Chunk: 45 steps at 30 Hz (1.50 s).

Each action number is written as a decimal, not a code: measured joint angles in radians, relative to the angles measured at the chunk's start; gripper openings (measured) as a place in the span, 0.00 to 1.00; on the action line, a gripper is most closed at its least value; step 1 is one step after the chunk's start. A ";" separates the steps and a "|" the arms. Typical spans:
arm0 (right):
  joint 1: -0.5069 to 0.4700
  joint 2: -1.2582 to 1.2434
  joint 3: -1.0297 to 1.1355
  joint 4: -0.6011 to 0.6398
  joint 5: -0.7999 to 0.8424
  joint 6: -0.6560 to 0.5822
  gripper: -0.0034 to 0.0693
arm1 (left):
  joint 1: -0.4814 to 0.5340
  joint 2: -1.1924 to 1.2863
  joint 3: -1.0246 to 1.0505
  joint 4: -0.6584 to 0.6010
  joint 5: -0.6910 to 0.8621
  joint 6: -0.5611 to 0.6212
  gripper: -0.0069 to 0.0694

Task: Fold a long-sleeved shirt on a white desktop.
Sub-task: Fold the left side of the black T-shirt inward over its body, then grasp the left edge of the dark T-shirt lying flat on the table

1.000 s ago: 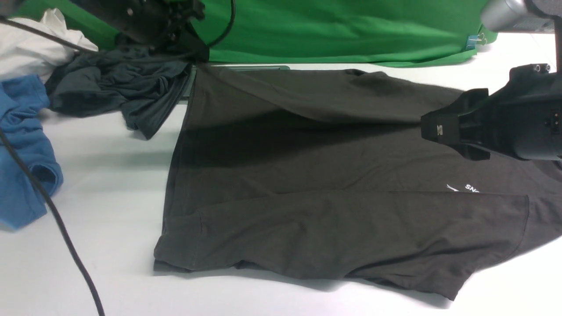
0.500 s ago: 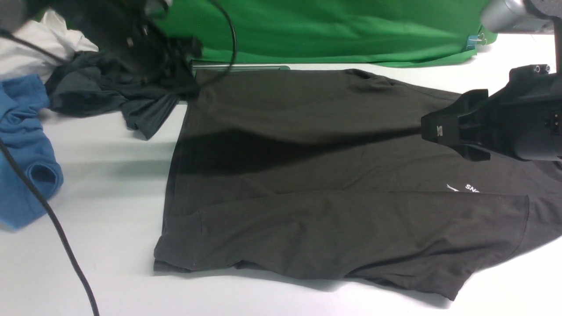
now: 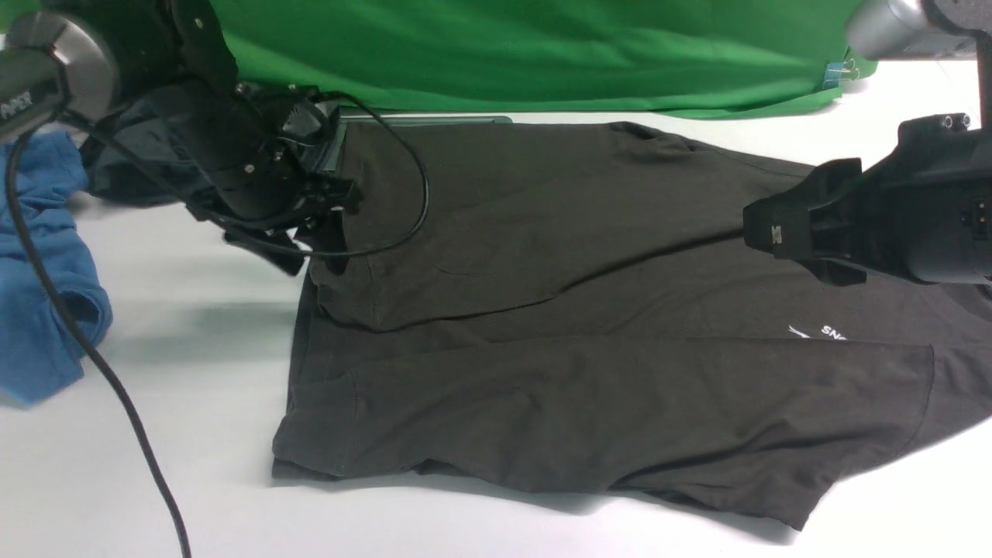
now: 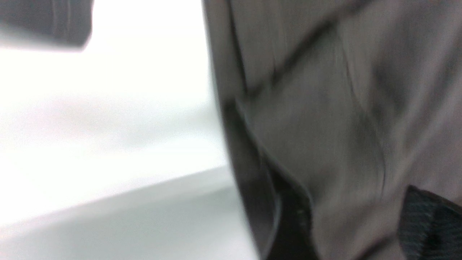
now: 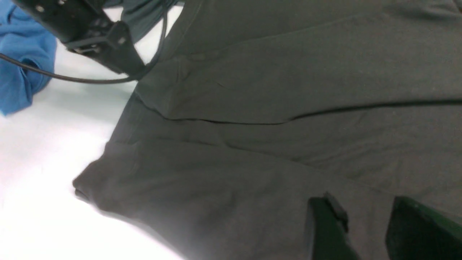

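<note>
A green cloth backdrop [image 3: 542, 54] hangs along the far side of a white worktop [image 3: 194, 434]. One dark long-sleeved shirt [image 3: 581, 372] lies across the middle and right of the worktop, with its hem to the left and its chest to the right. Its far part is folded over the body, and a sleeve lies along the near side.

Only the front view takes in the whole scene. It shows the small white logo [image 3: 821, 332] on the chest, the silver rim of a cable tray [image 3: 426, 118] at the shirt's far edge, and a black cable [image 3: 101, 372] trailing across the near left. Two other garments sit at the far left: a blue one [image 3: 39, 310] and a dark grey one [image 3: 132, 170] partly hidden behind the left arm.

There are two hands. The left hand [image 3: 314, 252] hangs at the shirt's left edge, by the corner of the folded part. Its own blurred wrist view gives the close detail: the fingers [image 4: 429, 227] stand apart, cloth showing between them, unclenched. The right hand [image 3: 763, 229] is over the chest end. Its wrist view shows two fingers [image 5: 325, 231] parted above flat fabric, gripping nothing. That view also shows the fold's edge as a dark line across the shirt.
</note>
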 joint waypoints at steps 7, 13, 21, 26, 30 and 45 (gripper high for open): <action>0.000 0.000 0.000 0.000 0.011 -0.076 0.38 | -0.029 -0.094 0.138 -0.059 0.015 0.483 0.79; 0.000 0.000 0.000 0.000 0.016 -0.089 0.38 | -0.051 -0.110 0.271 -0.146 -0.008 0.794 0.80; 0.000 0.000 0.000 0.000 0.019 -0.091 0.38 | -0.050 -0.108 0.331 -0.091 -0.122 0.800 0.80; 0.000 0.000 0.000 0.000 0.036 -0.092 0.38 | -0.050 -0.076 0.331 -0.094 -0.121 0.801 0.79; 0.000 0.000 0.000 0.000 0.053 -0.092 0.38 | -0.050 -0.053 0.331 -0.115 -0.096 0.815 0.74; 0.000 0.000 0.000 0.000 0.070 -0.105 0.38 | -0.049 -0.040 0.331 -0.138 -0.076 0.838 0.15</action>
